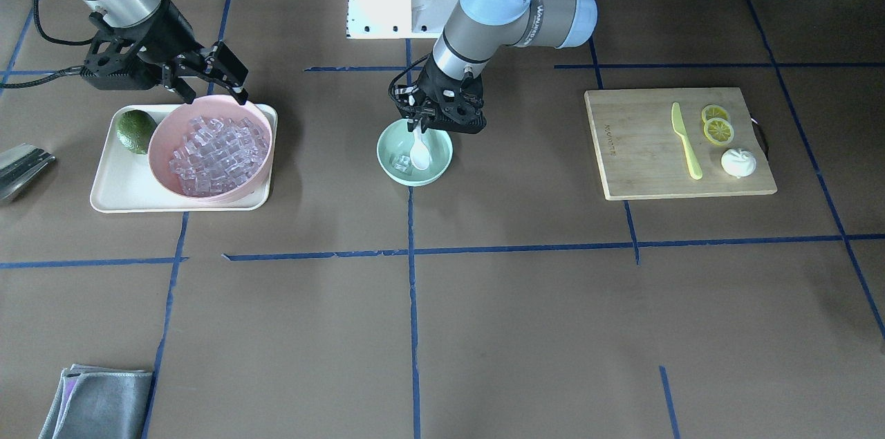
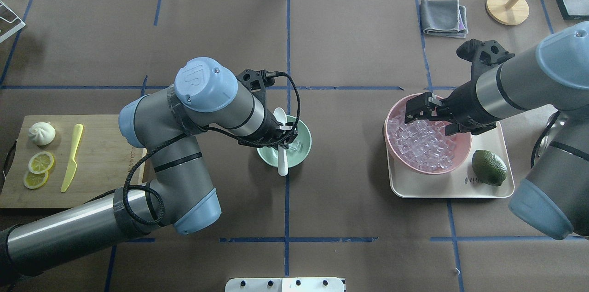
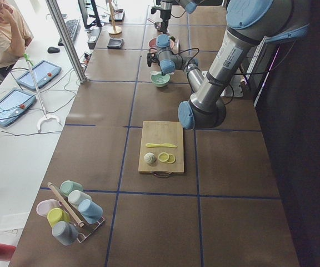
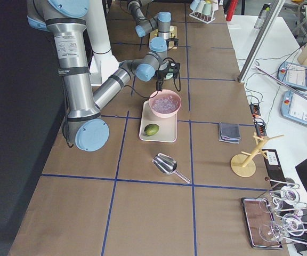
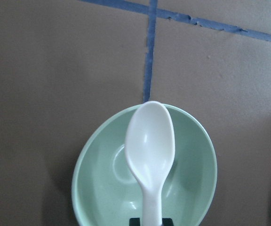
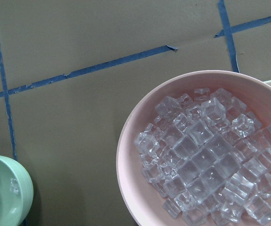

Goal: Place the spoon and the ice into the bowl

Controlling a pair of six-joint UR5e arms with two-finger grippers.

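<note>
The left claw is closed on the slim handle of the spoon, gripping it partway along. The oval scoop juts out ahead of its fingers, and the handle's tail sticks out behind them toward the robot. The bowl sits directly beneath this claw, so the scoop hangs over its hollow. Whether the spoon touches the bowl I cannot tell. A few cubes of ice lie on the bowl's floor, below the claw and just to one side of the scoop.

The right claw hovers with its fingers spread wide and nothing between them. Under it stands the pink bowl, heaped with more ice. None of those cubes touch the fingers. The pink bowl rests on a pale tray, well apart from the left claw.
</note>
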